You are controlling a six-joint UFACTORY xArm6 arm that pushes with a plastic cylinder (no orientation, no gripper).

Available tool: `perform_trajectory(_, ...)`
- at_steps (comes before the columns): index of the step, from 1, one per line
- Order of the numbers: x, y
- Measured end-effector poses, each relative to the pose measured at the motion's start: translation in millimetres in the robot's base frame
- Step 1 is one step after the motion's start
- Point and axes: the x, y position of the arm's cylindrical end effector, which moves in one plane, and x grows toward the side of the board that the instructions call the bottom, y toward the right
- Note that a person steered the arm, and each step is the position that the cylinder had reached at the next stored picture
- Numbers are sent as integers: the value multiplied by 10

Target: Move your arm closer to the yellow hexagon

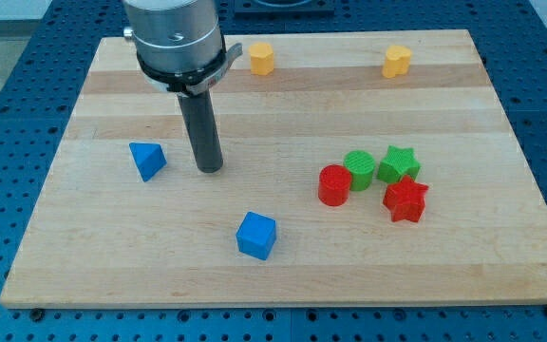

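The yellow hexagon (261,58) lies near the board's top edge, a little left of centre. My rod comes down from the arm's head at the view's top left, and my tip (210,169) rests on the board well below the hexagon and slightly to its left. The tip stands just right of the blue triangle (146,160), with a small gap between them. The tip touches no block.
A yellow heart-like block (397,61) lies at the top right. A blue cube (256,236) lies below the tip to the right. At the right, a red cylinder (334,185), green cylinder (359,169), green star (399,164) and red star (405,200) cluster together.
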Motion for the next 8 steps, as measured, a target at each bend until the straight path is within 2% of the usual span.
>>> perform_trajectory(2, -366, 67)
perform_trajectory(6, -1435, 53)
perform_trajectory(8, -1481, -9)
